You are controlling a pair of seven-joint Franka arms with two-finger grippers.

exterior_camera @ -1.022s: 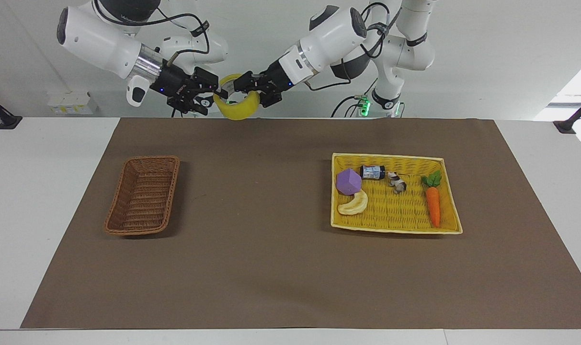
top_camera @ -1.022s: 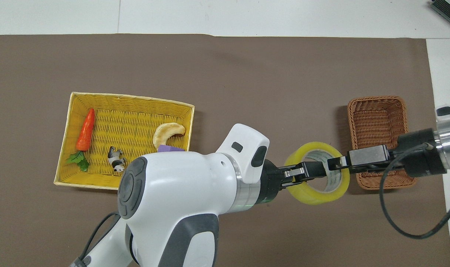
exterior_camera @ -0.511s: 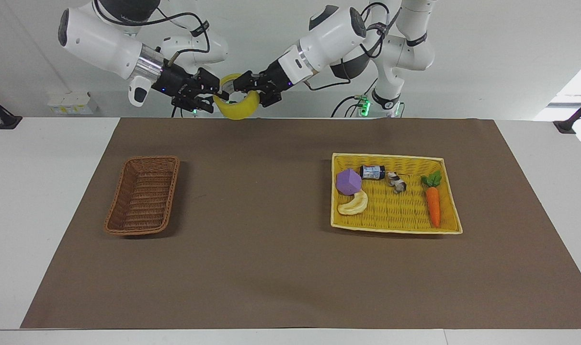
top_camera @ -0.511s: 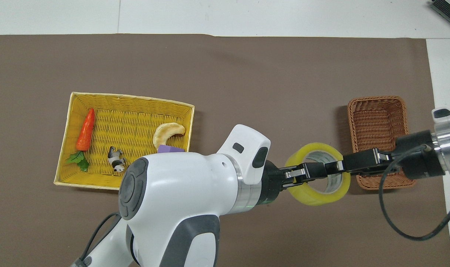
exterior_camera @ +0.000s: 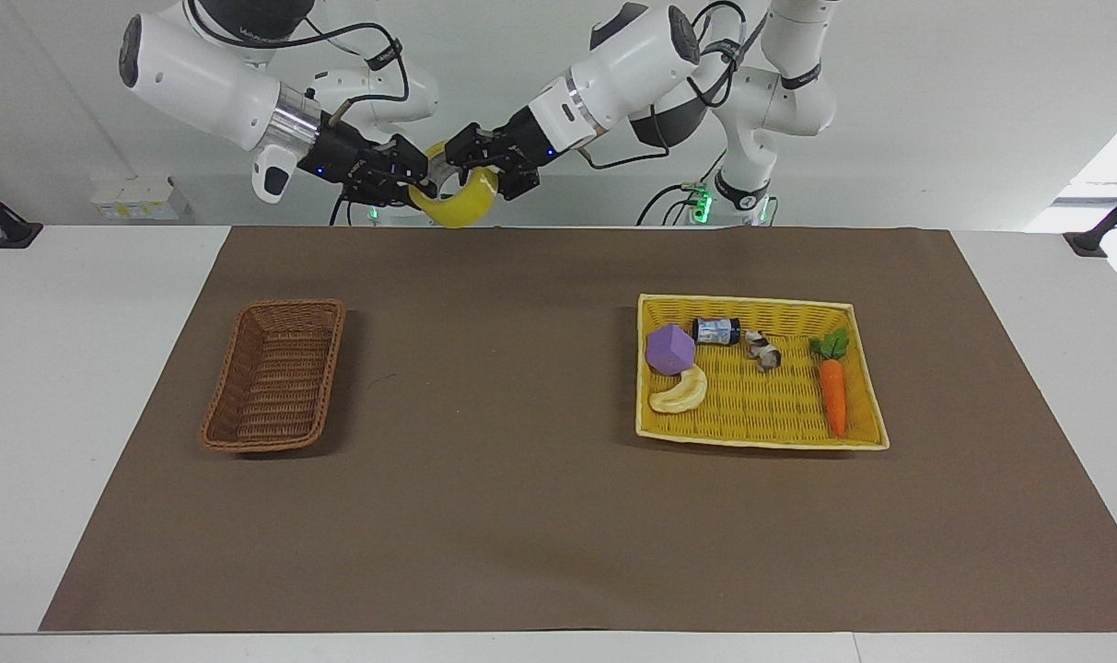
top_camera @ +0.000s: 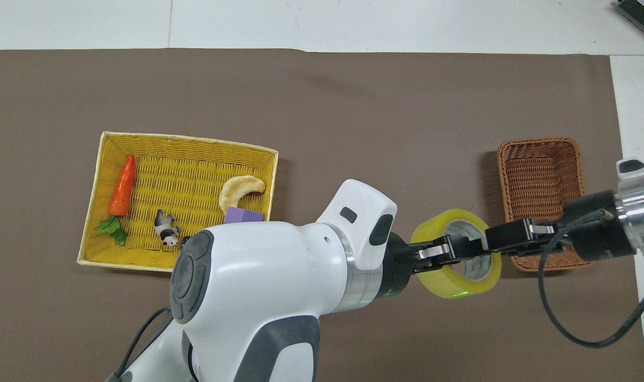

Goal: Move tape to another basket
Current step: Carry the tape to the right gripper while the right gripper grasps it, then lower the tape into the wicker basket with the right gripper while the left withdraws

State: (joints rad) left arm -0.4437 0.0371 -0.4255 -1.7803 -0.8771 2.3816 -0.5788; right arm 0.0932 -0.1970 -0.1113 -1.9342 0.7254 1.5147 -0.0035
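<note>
Handover in mid-air. The wide roll of translucent yellow packing tape (top_camera: 456,253) is being held up over the brown mat (exterior_camera: 521,516), between the two arms. The left gripper (exterior_camera: 473,167) is being opened at the roll's rim. The right gripper (exterior_camera: 409,180) is meeting the roll from the other side, a finger reaching into the core; whether it is gripping cannot be told.

The small dark brown woven wicker basket (top_camera: 542,159) is lying at about 2 o'clock from the tape in the overhead view, toward the right arm's end.

Risk, as judged: if the left gripper is fully opened before the right one is holding firmly, the roll is likely to be dropped and rolled off across the mat. A rim-only hold could also let it swing.

The mat is lying flat on a white table (exterior_camera: 79,368); pale walls are surrounding.
</note>
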